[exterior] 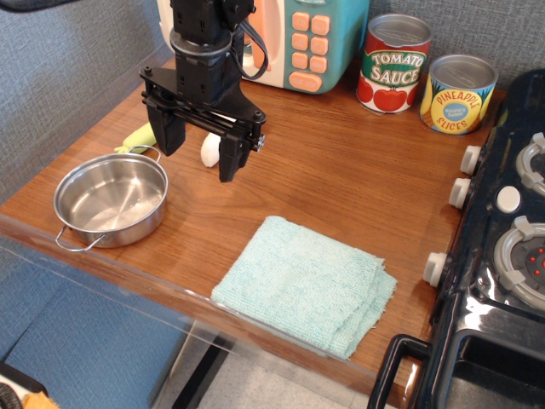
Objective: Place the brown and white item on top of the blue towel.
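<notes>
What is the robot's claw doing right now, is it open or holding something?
Gripper: open, holding nothing; the brown and white item shows between its spread fingers, not gripped.

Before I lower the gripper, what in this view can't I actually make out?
- Mushroom: only the white part shows between the gripper's fingers; its cap is hidden.
- Spoon: just the yellow-green handle shows; the rest is behind the gripper and pan.
- Stove: cut off by the right edge.

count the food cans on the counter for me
2. The tomato sauce can stands at the back of the counter beside the toy microwave; the pineapple slices can stands just right of it, near the stove. Others may sit behind the arm.
</notes>
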`<action>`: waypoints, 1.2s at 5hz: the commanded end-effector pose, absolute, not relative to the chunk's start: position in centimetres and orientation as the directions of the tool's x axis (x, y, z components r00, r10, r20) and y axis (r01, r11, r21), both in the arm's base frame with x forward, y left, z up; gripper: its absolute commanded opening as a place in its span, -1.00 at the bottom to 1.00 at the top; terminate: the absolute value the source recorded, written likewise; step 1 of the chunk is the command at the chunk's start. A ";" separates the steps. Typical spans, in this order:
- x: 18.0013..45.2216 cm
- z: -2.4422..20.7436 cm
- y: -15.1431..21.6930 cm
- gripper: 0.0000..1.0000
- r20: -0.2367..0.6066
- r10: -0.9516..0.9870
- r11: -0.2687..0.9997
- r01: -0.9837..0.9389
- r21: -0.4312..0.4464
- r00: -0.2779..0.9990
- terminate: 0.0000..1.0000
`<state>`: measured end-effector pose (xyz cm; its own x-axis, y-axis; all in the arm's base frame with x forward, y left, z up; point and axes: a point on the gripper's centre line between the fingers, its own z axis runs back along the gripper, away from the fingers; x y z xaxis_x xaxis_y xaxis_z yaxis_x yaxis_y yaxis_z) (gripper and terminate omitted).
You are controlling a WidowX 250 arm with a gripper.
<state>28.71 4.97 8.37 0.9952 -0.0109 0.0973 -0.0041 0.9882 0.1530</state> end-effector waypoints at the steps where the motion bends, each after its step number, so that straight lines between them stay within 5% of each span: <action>1: 28.7 8.4 5.0 1.00 0.097 -0.011 0.988 -0.004 0.153 0.995 -1.00; 4: 36.4 8.1 10.9 1.00 0.177 0.134 0.985 -0.150 0.083 0.975 -1.00; 6: 37.5 3.7 11.2 1.00 0.142 0.159 0.986 -0.165 0.032 0.977 -1.00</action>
<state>37.06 10.50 1.92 0.9833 0.1570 0.0917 -0.1596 0.9870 0.0213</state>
